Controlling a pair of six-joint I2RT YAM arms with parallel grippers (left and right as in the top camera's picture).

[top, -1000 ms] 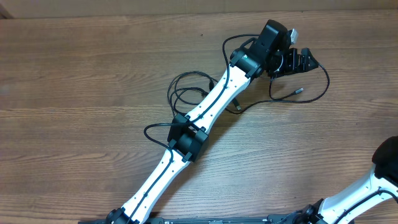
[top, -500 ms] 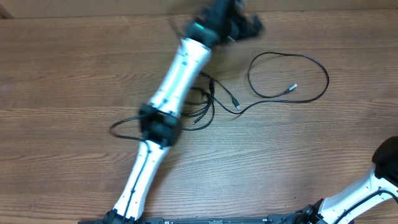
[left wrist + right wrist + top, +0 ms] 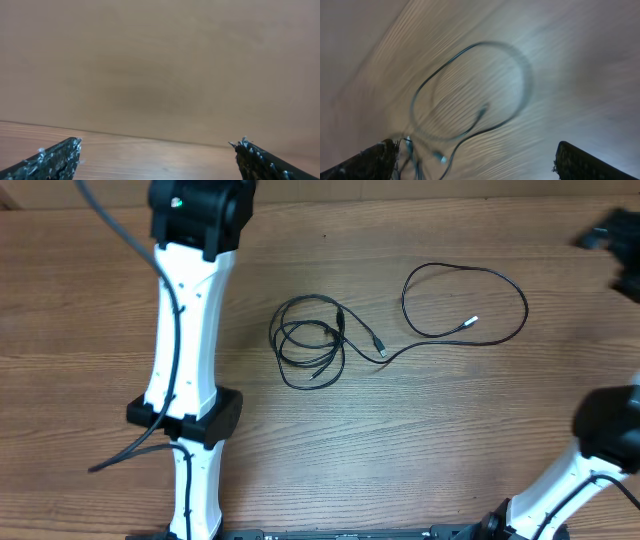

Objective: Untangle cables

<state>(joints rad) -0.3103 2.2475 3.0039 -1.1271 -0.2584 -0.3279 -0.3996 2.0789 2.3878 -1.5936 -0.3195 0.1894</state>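
Cables (image 3: 338, 330) lay on the wooden table (image 3: 450, 430) near its middle, a small coil just beside a wide loop, while the left gripper (image 3: 157, 150) and right gripper (image 3: 475, 155) each hung with fingers spread apart, empty.

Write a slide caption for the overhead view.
Thin black cables lie on a brown wooden table: a tight coil left of a wide open loop.

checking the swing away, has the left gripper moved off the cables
Yes. The left gripper has swung from above the right cable loop to the far top-left of the overhead view, well left of the coil. It is open and empty.
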